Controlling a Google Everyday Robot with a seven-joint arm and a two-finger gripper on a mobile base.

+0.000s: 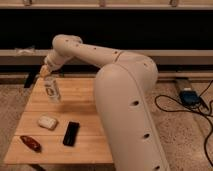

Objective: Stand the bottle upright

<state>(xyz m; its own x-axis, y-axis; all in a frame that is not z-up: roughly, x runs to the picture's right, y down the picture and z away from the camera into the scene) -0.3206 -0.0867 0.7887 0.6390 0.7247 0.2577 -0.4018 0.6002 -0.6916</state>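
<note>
Now the bottle (52, 91) hangs almost straight from the gripper above the wooden table (85, 107), near the far left part of it. Its yellowish cap points up, and the gripper (46, 71) sits right on top of that cap. The gripper is shut and has not let go.

Nearer the front edge than the bottle lie a white block (47, 122), a black phone (71, 133) and a small red thing (30, 143). All three are well apart from the bottle.

The bottle looks tipped just a tiny bit, so the job is likely almost done. To do this step well, the bottom should rest flat on the wood first. Then the gripper should let go softly and lift straight up. A sideways pull could knock the bottle over, since it is tall and thin.
</note>
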